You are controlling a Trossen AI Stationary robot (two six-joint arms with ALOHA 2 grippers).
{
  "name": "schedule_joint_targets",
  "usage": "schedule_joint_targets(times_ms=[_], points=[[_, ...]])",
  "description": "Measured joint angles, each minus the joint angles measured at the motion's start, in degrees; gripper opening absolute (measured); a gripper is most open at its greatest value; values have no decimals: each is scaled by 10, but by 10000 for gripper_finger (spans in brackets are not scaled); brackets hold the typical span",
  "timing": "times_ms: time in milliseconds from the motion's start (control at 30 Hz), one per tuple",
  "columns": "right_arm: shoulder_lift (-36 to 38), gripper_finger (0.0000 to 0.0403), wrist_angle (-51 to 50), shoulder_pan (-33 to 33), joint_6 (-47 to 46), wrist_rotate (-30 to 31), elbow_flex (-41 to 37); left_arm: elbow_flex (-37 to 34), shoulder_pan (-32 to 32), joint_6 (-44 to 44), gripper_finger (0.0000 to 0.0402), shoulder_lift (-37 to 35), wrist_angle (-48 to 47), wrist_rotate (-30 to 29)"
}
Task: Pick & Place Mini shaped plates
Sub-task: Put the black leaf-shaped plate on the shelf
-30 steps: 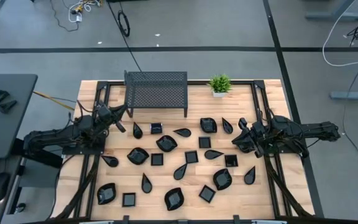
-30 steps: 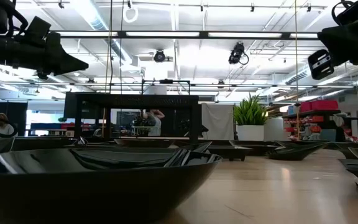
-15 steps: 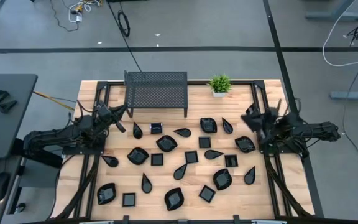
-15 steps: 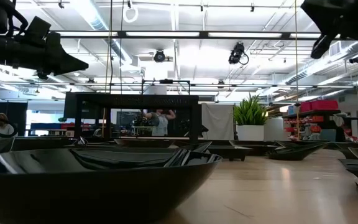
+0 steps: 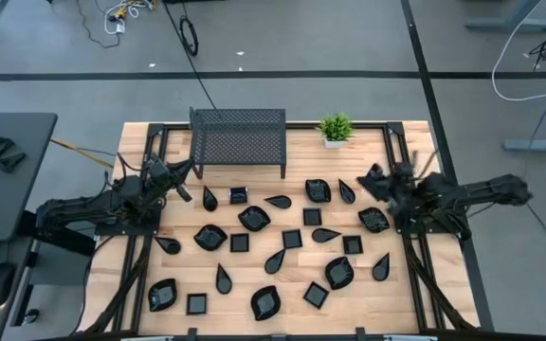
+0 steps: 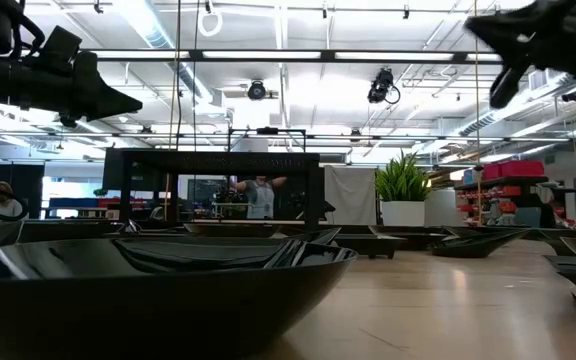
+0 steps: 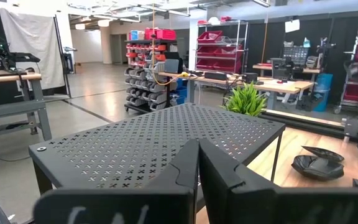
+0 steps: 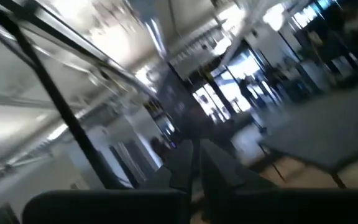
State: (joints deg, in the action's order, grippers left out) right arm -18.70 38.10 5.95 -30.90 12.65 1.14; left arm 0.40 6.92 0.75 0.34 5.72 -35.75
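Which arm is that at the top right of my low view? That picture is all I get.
Observer: The right one. From above, its pincer hangs over the table's right side, beside a teardrop plate.
Operator: Carrying anything?
Observer: No. Its wrist view shows the fingers together, nothing between them.
Operator: And the left pincer?
Observer: The left pincer is shut and empty, facing the mesh rack.

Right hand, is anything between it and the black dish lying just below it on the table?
Nothing visible. The right hand hangs shut in the air near the table's right side, and the dish lies uncovered on the wood, apart from its neighbours.
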Motion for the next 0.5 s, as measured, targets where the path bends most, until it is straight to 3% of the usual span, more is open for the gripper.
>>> schedule_joint_targets(times_ms=[133,267,367,500], points=[[-143,33,0,28,-9,34,47,0,0,0,16,0,1,0],[-279,33,-33,47,45,35,141,0,0,0,16,0,3,0],[-351,33,-158,48,59,35,229,0,0,-1,16,0,3,0],[-423,33,-403,42,45,34,357,0,0,-37,16,0,3,0]])
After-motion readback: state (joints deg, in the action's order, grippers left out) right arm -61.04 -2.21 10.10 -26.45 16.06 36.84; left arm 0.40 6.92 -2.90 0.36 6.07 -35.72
